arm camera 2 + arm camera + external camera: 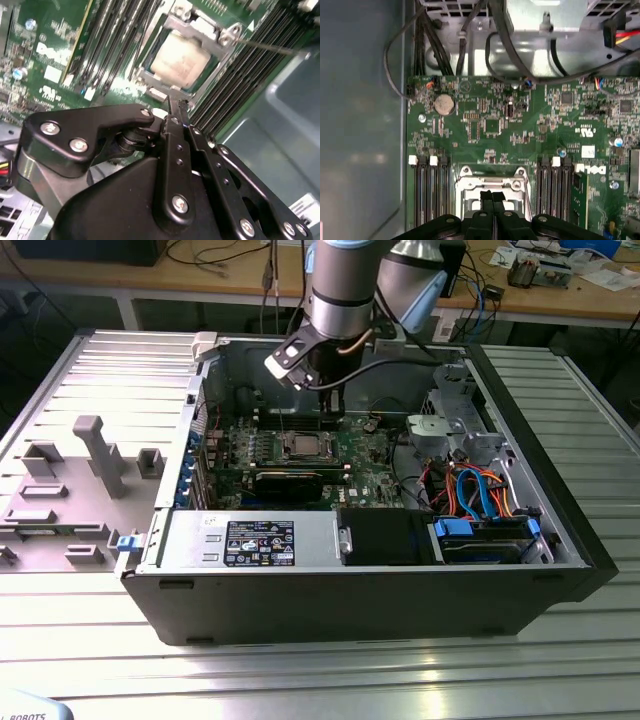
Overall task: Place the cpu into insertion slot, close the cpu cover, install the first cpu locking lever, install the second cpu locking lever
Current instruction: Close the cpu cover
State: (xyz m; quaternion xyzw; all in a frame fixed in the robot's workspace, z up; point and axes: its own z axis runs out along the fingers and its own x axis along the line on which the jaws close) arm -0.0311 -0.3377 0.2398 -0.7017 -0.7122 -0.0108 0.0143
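Note:
The cpu [182,62] lies in the insertion slot [150,92] on the green board, its dull silver top showing through the window of the cpu cover [197,27], which lies flat around it. A thin metal locking lever [270,48] sticks out from the socket's corner across the memory slots. My gripper [176,106] hangs just above the socket's edge with its black fingers pressed together and nothing between them. The first wrist view has the gripper [492,196] over the cover's frame [465,184]. In the exterior view the gripper [328,418] stands behind the cpu [303,445] and to its right.
Long black memory slots [427,190] flank the socket on both sides. A black graphics card [290,480] lies in front of it. Drive bays with blue and orange cables [480,495] fill the case at the exterior view's right. A grey fixture [90,455] sits outside the case.

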